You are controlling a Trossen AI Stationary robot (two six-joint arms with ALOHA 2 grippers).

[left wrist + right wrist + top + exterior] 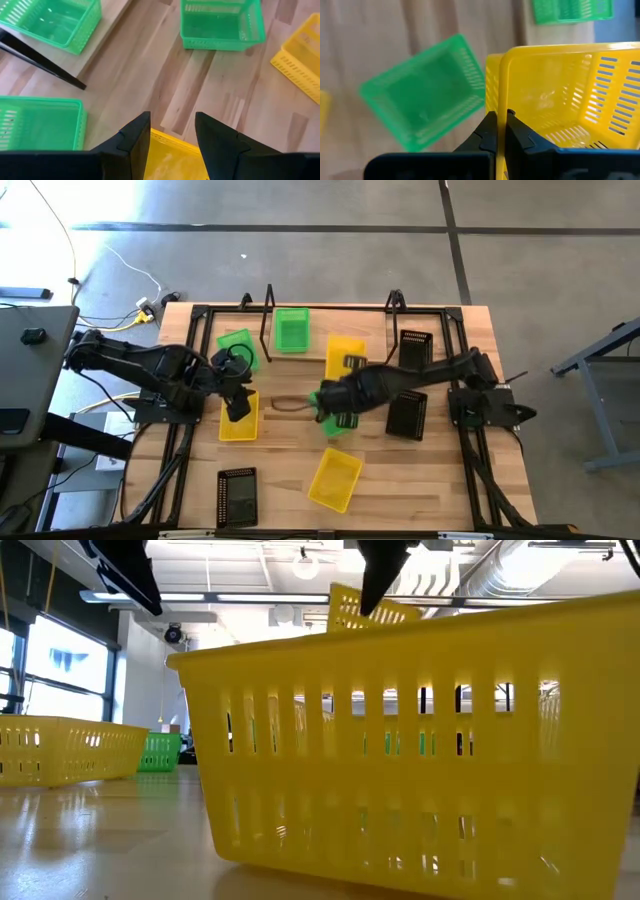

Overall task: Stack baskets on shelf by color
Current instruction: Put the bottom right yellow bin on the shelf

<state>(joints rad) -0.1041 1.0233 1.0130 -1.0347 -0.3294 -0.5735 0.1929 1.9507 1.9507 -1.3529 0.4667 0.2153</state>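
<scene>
1. The right claw [502,125] is squeezed tight on the thin side wall of a yellow plastic basket with slots [570,95]. It holds this basket up in the air, over the middle of the table.
2. Under the right arm, a bright green plastic mesh basket [337,420] sits on the slatted wooden table [290,460].
3. The left claw [172,137] is let go, with its two dark fingers [135,142] spread apart and nothing between them. It hangs just over the far edge of a second yellow slotted basket [238,420], on the left side of the table.
4. Just past the left claw, a second green basket [238,348] sits tilted on the table.
5. At the far side stands the low wooden shelf with a thin black rod frame [268,310]. A third green basket [292,329] rests on its left part.
6. A third yellow basket [335,480] lies at the near side of the table, turned a little.
7. One black mesh basket [237,495] is at the near left. Another black basket [407,415] lies on the right, under the right arm. A third black basket [415,348] is far right, by the shelf's end.
</scene>
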